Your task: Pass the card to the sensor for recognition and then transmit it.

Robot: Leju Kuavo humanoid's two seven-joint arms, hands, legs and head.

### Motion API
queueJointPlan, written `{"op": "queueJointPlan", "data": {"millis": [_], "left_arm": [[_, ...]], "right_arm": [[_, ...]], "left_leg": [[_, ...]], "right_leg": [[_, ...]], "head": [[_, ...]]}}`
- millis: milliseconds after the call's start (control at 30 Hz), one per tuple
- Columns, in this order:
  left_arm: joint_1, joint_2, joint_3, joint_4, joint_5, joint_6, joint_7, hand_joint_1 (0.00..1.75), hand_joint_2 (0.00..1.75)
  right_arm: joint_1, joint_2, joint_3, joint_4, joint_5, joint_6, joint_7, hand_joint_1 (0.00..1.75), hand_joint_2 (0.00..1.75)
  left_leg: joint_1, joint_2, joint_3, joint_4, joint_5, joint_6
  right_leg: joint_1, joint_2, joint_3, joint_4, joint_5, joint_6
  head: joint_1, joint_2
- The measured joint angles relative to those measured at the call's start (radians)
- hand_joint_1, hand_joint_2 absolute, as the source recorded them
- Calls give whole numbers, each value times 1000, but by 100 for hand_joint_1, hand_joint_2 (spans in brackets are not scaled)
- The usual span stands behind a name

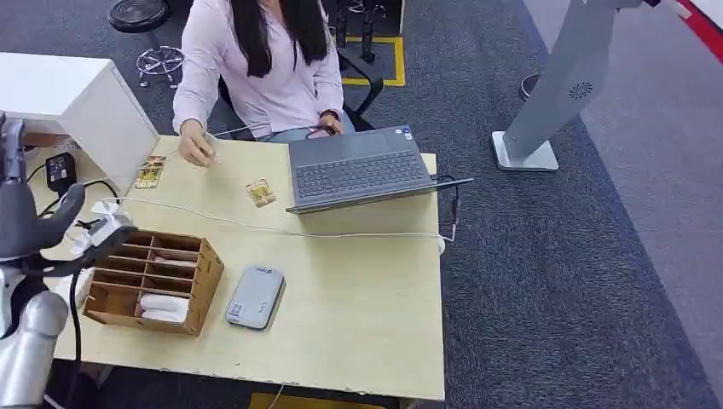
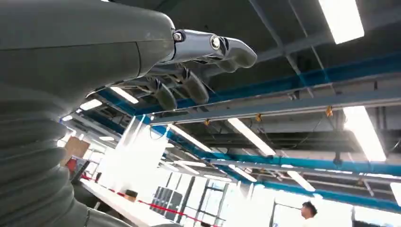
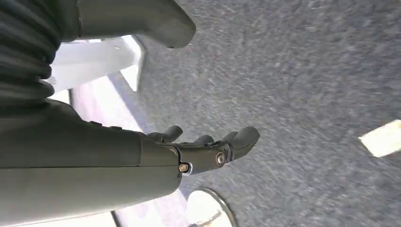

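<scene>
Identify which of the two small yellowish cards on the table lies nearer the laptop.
The card just left of the laptop is nearer; the other card lies farther left, by the person's hand.

Desk point(image 1: 375, 324): bare surface beyond the grey sensor point(image 1: 255, 297), away from the left hand point(image 1: 34, 226). Wooden organizer point(image 1: 153, 281): just beside the fingers point(image 1: 64, 209), between them and the sensor. White cable point(image 1: 281, 230): crosses the desk beyond. Laptop point(image 1: 358, 170) and person's hand point(image 1: 196, 149): far edge.
</scene>
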Motion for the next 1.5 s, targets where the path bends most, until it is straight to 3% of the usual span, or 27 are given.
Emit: {"op": "queueJointPlan", "data": {"millis": [67, 133, 233, 267, 333, 400, 433, 467, 533, 633, 767, 800, 867, 900, 933, 967, 1100, 1267, 1300, 1500], "left_arm": [[141, -8, 46, -129, 72, 10, -72, 0, 175], [286, -36, 119, -267, 192, 12, -193, 0, 175], [489, -109, 231, -433, 526, -28, -391, 0, 175], [544, -140, 284, -489, 711, -107, -442, 0, 175], [603, -206, 411, -549, 986, -329, -466, 0, 175], [586, -274, 606, -526, 1255, -685, -445, 0, 175], [556, -301, 733, -464, 1366, -836, -401, 0, 175], [524, -317, 870, -393, 1464, -932, -341, 0, 175], [486, -338, 1062, -221, 1620, -1029, -200, 0, 175], [451, -397, 1281, -22, 1665, -1039, -105, 0, 175], [425, -453, 1434, 127, 1665, -1035, -87, 0, 175], [418, -460, 1458, 149, 1665, -1033, -83, 0, 0], [407, -493, 1501, 170, 1645, -1008, -47, 0, 0], [402, -522, 1520, 176, 1624, -989, -29, 0, 0], [398, -538, 1534, 190, 1600, -978, -24, 0, 0], [395, -557, 1545, 216, 1573, -971, -28, 0, 175], [382, -604, 1562, 334, 1516, -976, -48, 0, 175], [371, -608, 1531, 456, 1499, -1006, -44, 0, 175], [370, -607, 1519, 473, 1493, -1003, -41, 0, 0], [373, -590, 1417, 542, 1453, -976, -17, 0, 0]], "right_arm": [[7, 0, -2, 0, -2, -3, 16, 0, 175], [12, 0, -13, 0, -3, -12, 34, 0, 175], [22, 1, -24, 0, -8, -19, 55, 0, 175], [25, 4, -30, 0, -14, -22, 63, 0, 175], [31, 9, -44, 0, -21, -30, 69, 0, 175], [36, 14, -53, 0, -19, -31, 72, 0, 175], [36, 15, -55, 0, -13, -25, 73, 0, 175], [37, 16, -56, 0, -4, -14, 73, 0, 175], [40, 16, -57, 0, 1, 5, 57, 0, 175], [48, 7, -57, -1, 3, 19, 35, 0, 175], [46, -1, -56, -1, 4, 22, 27, 0, 175], [46, -2, -56, -1, 4, 22, 27, 0, 175], [45, -4, -56, -1, 6, 31, 15, 0, 175], [45, -8, -56, -1, 6, 39, 2, 0, 0], [45, -11, -56, -1, 6, 44, -8, 0, 0], [45, -13, -55, -1, 6, 48, -14, 0, 175], [43, -29, -37, -1, 6, 91, -24, 0, 175], [47, -43, 23, -8, -43, 109, -33, 0, 175], [48, -45, 36, -10, -64, 109, -34, 0, 0], [59, -52, 122, -24, -208, 109, -42, 0, 0]], "left_leg": [[0, 0, 0, 0, -2, 0], [0, 1, 1, 0, -3, 1], [0, 1, 1, 0, -6, 2], [0, 1, 1, 0, -6, 2], [0, -4, 0, 0, -7, 3], [0, -6, 0, 0, -7, 3], [0, -6, 1, 0, -6, 3], [0, -2, 3, -1, -7, 2], [0, 3, 7, -2, -8, 0], [0, 2, 6, -2, -8, 0], [0, -2, 5, -1, -8, 2], [0, -3, 6, -1, -9, 2], [0, -4, 5, -1, -9, 2], [-1, -4, 6, -1, -9, 2], [-1, -4, 6, 0, -9, 2], [-2, -4, 6, 0, -9, 3], [-2, -5, 7, 0, -9, 4], [-1, -5, 8, 0, -9, 4], [-1, -5, 8, 0, -9, 4], [-1, -5, 8, 0, -9, 4]], "right_leg": [[0, 0, 0, 0, -1, 0], [0, 0, 0, 0, -3, 1], [0, 0, 0, -1, -5, 1], [0, 0, 1, -1, -6, 1], [0, -5, 3, -2, -7, 3], [0, -7, 4, -1, -8, 2], [0, -7, 4, -1, -8, 2], [0, -4, 4, -1, -8, 2], [1, 2, 5, 0, -7, 1], [0, 1, 6, 0, -7, 1], [0, -3, 9, -4, -7, 1], [0, -4, 9, -4, -7, 2], [0, -5, 10, -5, -7, 2], [-1, -5, 10, -5, -7, 2], [-1, -5, 11, -5, -7, 3], [-1, -5, 11, -5, -7, 3], [-1, -6, 11, -6, -7, 3], [-1, -6, 11, -5, -7, 3], [-1, -6, 11, -5, -7, 3], [0, -6, 11, -5, -7, 3]], "head": [[0, 0], [0, 0], [1, 0], [1, 0], [1, 0], [2, 0], [4, 0], [3, 0], [-3, 0], [-9, 0], [-2, 0], [-2, 0], [-2, 0], [-2, 0], [-2, 0], [-2, 0], [-1, 0], [0, 0], [0, 0], [0, 0]]}}
